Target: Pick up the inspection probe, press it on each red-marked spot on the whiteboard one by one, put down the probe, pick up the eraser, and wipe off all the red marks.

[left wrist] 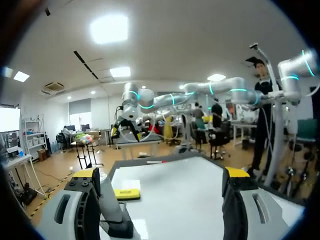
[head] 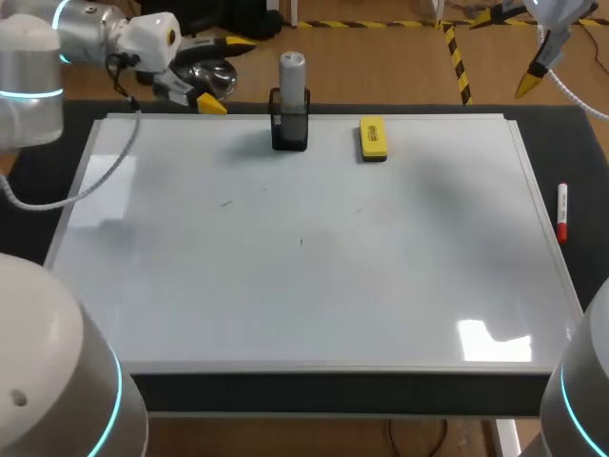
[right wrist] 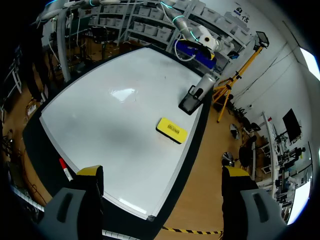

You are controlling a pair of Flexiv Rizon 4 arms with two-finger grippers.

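The dark surface is carrying a flat white whiteboard; the grey cylindrical inspection probe is standing upright in a black holder at the far edge, beside a yellow block eraser; the left claw, spread and empty, is hovering nearer, off the probe's left; the right claw, also spread, is hanging well apart.

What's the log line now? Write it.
left gripper: open, empty | right gripper: open, empty | probe: in holder | eraser: on whiteboard
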